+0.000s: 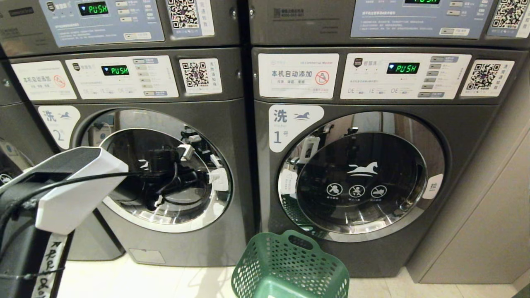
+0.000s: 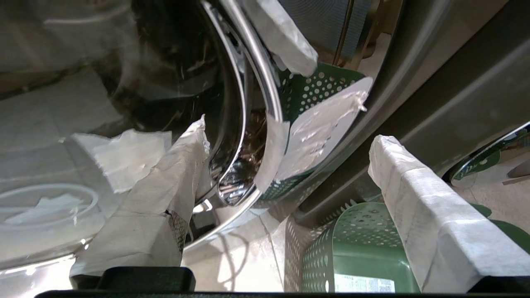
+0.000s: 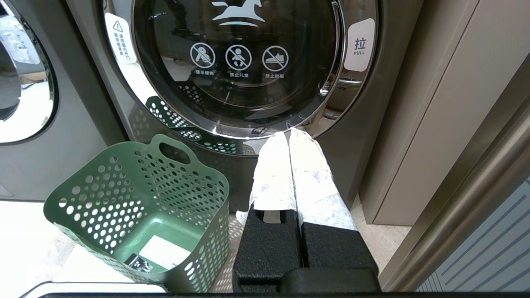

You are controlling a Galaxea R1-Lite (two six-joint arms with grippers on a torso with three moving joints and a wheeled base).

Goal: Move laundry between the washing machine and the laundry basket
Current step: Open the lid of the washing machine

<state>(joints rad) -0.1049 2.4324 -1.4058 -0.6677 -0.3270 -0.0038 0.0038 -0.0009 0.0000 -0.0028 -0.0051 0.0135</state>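
Head camera looking forward and down at two washing machines [image 1: 352, 174] from close range, left wrist camera pressed near a chrome door rim [image 2: 248, 124], right wrist camera low, facing machine one's door, all three sharing the green laundry basket [image 3: 136, 207]

Perhaps four washing machines [image 1: 372, 165], one basket [image 1: 290, 269].

Green "PUSH" display [image 1: 403, 68] on washer [image 1: 463, 124]; door tab [image 3: 359, 44] reads "PULL".

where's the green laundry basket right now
In the head view the green laundry basket stands on the floor at bottom centre, right in front of the closed door of washer number 1, the right-hand machine, toward its left side.
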